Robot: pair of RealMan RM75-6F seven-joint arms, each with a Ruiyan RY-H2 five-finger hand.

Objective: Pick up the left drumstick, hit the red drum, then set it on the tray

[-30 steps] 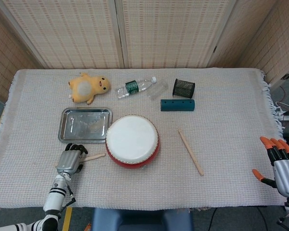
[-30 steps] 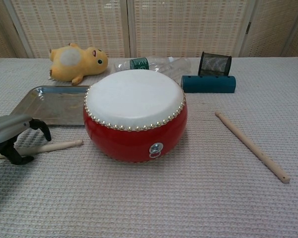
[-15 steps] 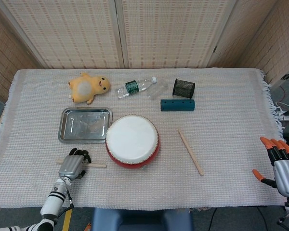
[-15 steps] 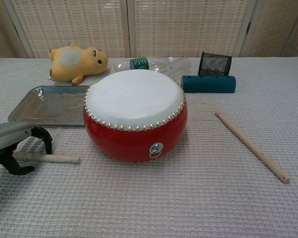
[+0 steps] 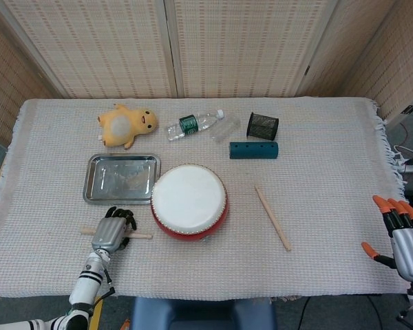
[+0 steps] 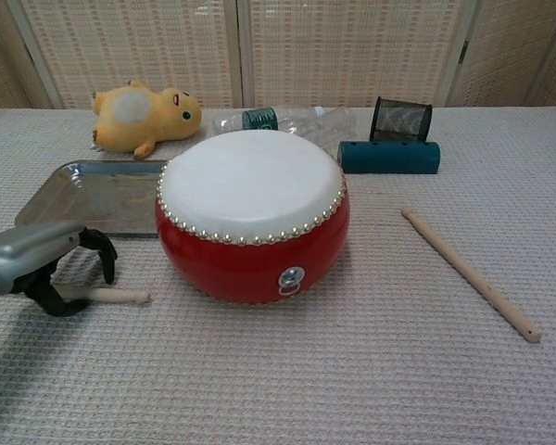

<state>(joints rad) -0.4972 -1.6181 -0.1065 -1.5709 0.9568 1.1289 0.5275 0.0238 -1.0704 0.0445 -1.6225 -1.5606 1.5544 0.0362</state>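
The left drumstick (image 5: 142, 236) lies flat on the cloth just left of the red drum (image 5: 190, 223), pointing at it. My left hand (image 5: 111, 232) sits over the stick's middle, its fingers (image 6: 105, 256) arched over it and the thumb on the near side. The drumstick (image 6: 120, 296) still rests on the cloth and I see no firm grip. The steel tray (image 5: 96, 180) lies behind the hand, left of the drum (image 6: 250, 255). At the table's right edge my right hand (image 5: 399, 235) hangs with its fingers spread and nothing in it.
A second drumstick (image 5: 272, 216) lies to the right of the drum. Along the back stand a yellow plush toy (image 5: 127, 124), a plastic bottle (image 5: 196, 124), a black mesh cup (image 5: 262, 126) and a teal block (image 5: 253, 150).
The stick swung from tilted to level under my left hand. The hand then slid right along it towards the drum. The right hand stayed still.
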